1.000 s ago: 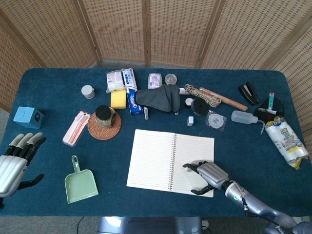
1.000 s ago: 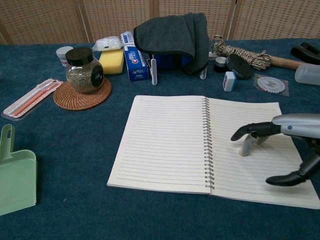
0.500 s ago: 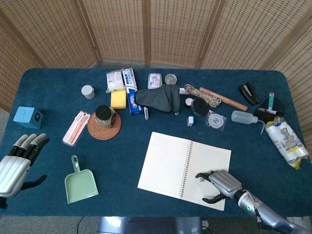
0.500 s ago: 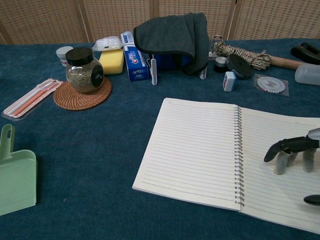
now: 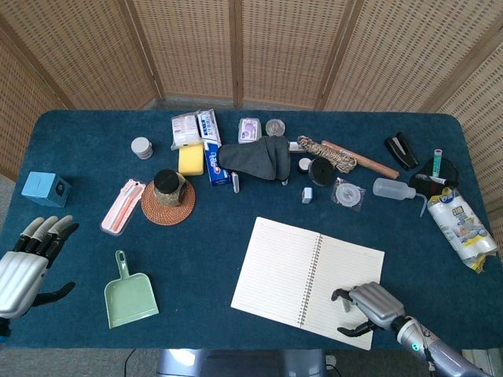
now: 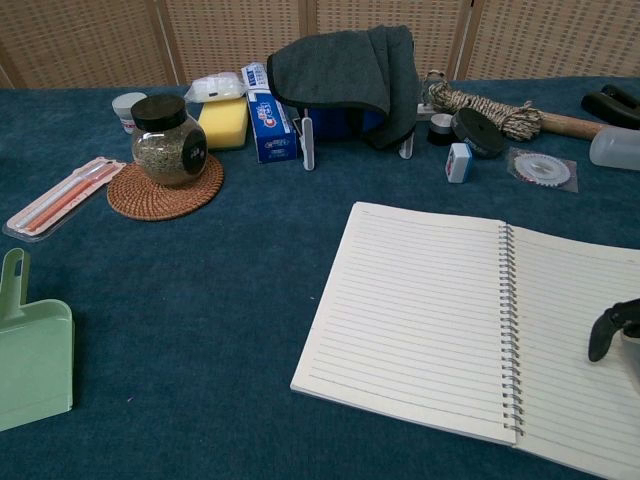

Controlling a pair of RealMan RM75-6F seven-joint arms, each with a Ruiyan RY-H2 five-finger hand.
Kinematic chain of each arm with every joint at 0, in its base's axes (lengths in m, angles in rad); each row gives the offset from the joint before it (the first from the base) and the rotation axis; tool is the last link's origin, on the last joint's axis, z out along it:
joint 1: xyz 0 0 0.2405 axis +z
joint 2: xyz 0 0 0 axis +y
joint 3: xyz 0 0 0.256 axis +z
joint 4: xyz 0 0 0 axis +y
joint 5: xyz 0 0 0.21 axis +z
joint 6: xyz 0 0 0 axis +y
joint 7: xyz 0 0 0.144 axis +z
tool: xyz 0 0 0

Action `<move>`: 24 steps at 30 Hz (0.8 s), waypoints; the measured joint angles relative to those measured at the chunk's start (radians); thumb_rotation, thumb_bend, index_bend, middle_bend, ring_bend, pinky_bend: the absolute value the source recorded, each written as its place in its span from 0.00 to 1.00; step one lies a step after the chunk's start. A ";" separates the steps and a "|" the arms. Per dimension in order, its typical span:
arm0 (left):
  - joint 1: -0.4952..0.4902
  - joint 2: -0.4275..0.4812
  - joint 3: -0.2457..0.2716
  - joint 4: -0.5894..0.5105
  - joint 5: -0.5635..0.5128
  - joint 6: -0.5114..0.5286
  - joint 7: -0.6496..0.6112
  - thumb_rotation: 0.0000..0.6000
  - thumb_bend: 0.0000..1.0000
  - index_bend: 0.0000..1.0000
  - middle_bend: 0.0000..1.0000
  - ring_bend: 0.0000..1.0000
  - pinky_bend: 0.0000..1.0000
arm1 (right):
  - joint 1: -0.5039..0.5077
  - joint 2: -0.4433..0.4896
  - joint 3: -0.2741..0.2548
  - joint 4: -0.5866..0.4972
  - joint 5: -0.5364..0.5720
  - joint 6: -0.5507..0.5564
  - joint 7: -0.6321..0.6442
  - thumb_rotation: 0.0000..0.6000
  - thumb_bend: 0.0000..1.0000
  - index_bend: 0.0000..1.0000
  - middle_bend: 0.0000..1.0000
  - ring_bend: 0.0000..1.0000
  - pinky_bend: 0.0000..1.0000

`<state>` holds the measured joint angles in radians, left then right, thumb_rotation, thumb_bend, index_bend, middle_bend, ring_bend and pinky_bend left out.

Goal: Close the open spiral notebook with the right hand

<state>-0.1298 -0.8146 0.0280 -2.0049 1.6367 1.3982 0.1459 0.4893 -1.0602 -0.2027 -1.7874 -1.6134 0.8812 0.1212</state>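
The spiral notebook (image 5: 279,271) lies open and flat on the blue table, near the front edge and right of centre, turned a little clockwise. Its lined pages (image 6: 420,310) fill the lower right of the chest view. My right hand (image 5: 369,306) rests on the lower part of the right page, fingers curved down and thumb apart, gripping nothing. In the chest view only a dark fingertip of that hand (image 6: 610,328) shows at the right border. My left hand (image 5: 27,263) hovers off the table's front left corner, fingers spread and empty.
A green dustpan (image 5: 130,294) lies front left. A jar on a wicker coaster (image 5: 167,190), a toothbrush pack (image 5: 122,206), a sponge, a toothpaste box and a dark cloth (image 5: 255,157) sit behind the notebook. A squeeze bottle (image 5: 393,188) and a wipes pack (image 5: 464,224) are at right.
The notebook has slid to the right and toward the front edge under my right hand, turning slightly clockwise. My right hand has drawn back with it. The left hand has barely moved.
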 measured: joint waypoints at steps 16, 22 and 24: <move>0.004 0.001 0.004 -0.010 0.008 0.007 0.009 1.00 0.15 0.00 0.00 0.00 0.01 | -0.020 -0.029 0.026 0.013 -0.037 0.073 0.042 0.55 0.29 0.16 0.11 0.00 0.20; 0.010 0.012 0.005 -0.017 0.008 0.017 0.011 1.00 0.15 0.00 0.00 0.00 0.01 | 0.003 -0.061 0.045 0.040 0.007 0.016 0.046 0.54 0.29 0.14 0.14 0.03 0.19; 0.011 0.014 0.005 -0.018 0.008 0.017 0.011 1.00 0.15 0.00 0.00 0.00 0.01 | 0.006 -0.066 0.045 0.046 0.008 0.010 0.043 0.54 0.29 0.14 0.20 0.07 0.19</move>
<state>-0.1192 -0.8004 0.0332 -2.0232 1.6443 1.4152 0.1568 0.4949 -1.1263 -0.1581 -1.7415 -1.6057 0.8910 0.1643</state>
